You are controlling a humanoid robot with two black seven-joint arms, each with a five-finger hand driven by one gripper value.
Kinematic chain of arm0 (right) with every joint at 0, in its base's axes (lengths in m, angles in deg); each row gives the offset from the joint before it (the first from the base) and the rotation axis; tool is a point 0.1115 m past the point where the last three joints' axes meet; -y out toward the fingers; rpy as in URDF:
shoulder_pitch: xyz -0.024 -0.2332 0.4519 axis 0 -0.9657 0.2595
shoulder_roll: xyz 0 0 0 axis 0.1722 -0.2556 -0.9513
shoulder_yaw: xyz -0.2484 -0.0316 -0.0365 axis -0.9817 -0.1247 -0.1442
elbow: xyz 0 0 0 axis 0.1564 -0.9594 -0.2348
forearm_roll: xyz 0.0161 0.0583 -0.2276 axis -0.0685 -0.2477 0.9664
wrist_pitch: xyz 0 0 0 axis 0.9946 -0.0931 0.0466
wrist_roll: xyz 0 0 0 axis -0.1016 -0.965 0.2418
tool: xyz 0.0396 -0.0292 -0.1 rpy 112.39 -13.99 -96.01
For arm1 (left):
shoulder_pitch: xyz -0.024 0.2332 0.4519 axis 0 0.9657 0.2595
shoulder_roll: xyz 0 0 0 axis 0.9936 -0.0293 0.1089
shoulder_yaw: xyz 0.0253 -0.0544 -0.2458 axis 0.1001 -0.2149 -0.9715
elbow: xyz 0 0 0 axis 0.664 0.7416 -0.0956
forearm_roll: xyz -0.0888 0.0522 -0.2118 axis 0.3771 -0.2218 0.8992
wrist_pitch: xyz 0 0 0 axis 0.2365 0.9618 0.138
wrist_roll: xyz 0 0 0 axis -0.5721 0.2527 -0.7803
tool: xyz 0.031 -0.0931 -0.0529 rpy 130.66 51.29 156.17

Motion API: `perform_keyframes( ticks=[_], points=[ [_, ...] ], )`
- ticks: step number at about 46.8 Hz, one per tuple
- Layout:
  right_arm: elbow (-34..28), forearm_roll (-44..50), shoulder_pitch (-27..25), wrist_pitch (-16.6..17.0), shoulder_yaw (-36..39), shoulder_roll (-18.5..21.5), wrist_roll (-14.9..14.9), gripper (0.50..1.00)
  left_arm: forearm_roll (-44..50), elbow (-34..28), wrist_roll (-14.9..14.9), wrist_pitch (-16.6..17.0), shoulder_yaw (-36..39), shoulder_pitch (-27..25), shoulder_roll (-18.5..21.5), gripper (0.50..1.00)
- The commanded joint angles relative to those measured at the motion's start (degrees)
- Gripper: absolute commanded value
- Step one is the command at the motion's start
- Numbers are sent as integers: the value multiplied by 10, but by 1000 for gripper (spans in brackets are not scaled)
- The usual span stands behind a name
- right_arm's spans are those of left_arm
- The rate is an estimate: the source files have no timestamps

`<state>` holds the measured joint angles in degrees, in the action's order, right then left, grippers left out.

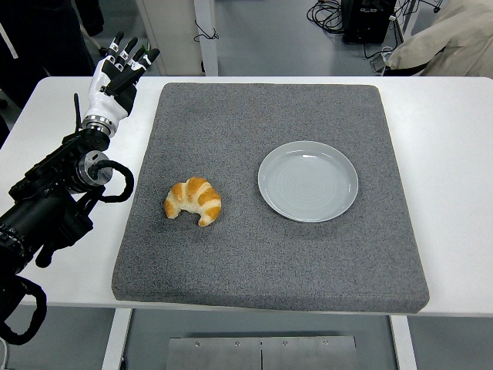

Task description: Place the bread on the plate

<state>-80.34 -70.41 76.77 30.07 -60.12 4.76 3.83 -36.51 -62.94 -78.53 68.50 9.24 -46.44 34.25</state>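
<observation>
Grey felt mat [269, 262] on white tabletop [447, 154]: croissant [193, 200] left of centre, pale plate [308, 181] to its right, apart. Left robot hand [115, 73], upper left, fingers spread, holding nothing.

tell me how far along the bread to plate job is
Nothing looks done yet: the bread lies on the grey mat, apart from the empty plate to its right. Nothing is in hand; the left hand is open near the table's far left corner, away from the bread. Grasping, carrying and placing all remain.
</observation>
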Motion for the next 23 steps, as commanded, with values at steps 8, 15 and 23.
perform_keyframes(
  ticks=[8, 15, 23],
  points=[
    [0, 0, 0, 0, 0, 0, 0, 1000, 0, 0, 2, 0, -6, 0, 0, 971],
    [0, 0, 0, 0, 0, 0, 0, 1000, 0, 0, 1, 0, -5, 0, -1, 971],
    [0, 0, 0, 0, 0, 0, 0, 1000, -1, 0, 2, 2, 1, 0, 1, 971]
  ],
)
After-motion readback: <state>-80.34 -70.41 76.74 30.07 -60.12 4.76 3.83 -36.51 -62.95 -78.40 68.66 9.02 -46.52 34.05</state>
